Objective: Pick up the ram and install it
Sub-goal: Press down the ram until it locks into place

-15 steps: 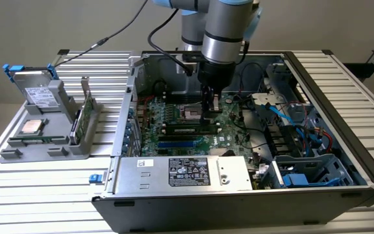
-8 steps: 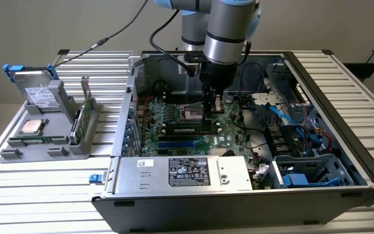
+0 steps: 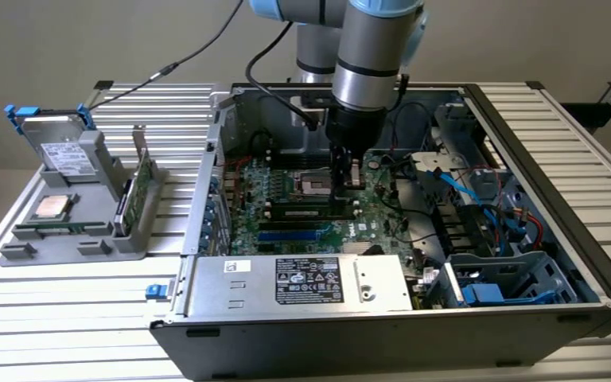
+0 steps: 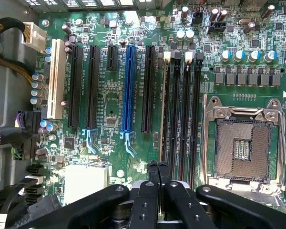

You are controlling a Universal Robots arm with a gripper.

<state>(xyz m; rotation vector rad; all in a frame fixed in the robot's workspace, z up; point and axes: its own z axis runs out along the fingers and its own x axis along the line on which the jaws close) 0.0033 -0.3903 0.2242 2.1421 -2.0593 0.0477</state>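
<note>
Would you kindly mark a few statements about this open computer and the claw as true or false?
1. The claw is shut. True.
2. The processor socket is empty. True.
3. The claw is above the grey holder. False: it is inside the computer case, low over the motherboard by the memory slots; the grey holder stands outside.
4. The blue slot holds a card. False: it is empty.
</note>
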